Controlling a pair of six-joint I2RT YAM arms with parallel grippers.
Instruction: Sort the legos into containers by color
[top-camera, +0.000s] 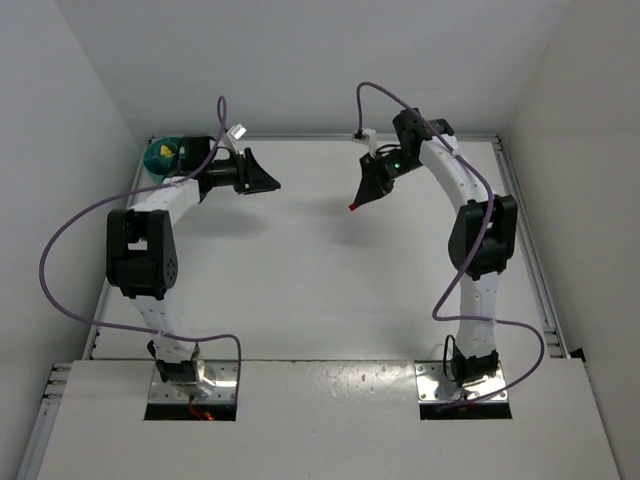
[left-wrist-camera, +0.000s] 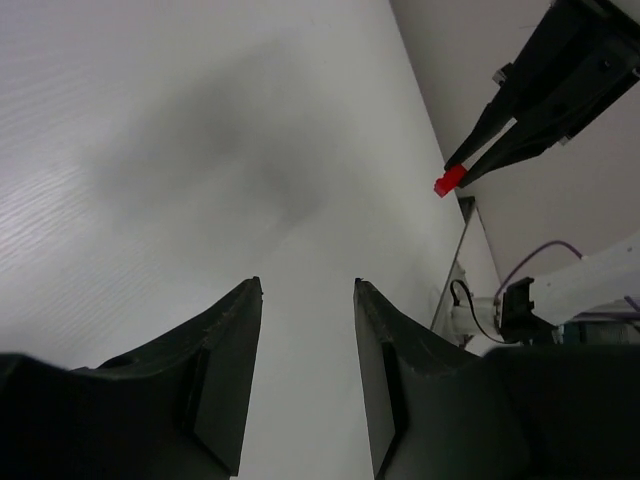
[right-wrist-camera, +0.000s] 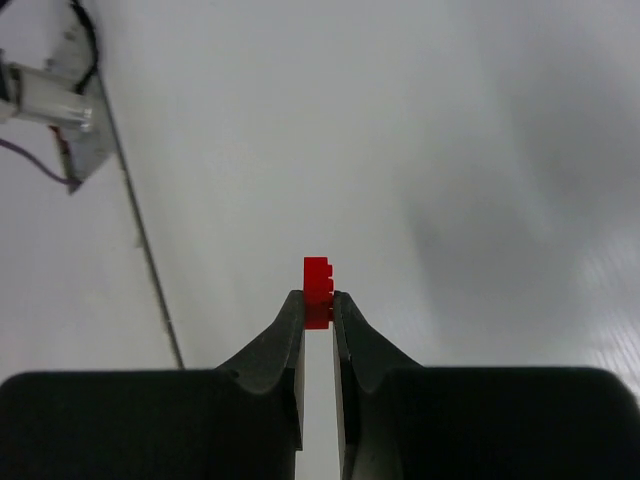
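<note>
A tiny red lego is pinched between the tips of my right gripper, which is shut on it and held above the table right of the middle. The left wrist view catches that same red lego at the right gripper's tips. My left gripper is open with nothing between its fingers; it hovers at the back left. The teal bowl stands in the far left corner, partly hidden by the left arm, with a yellow lego inside it.
White walls close the table on the left, back and right. A metal rail runs along the right edge. A purple cable loops out from the left arm.
</note>
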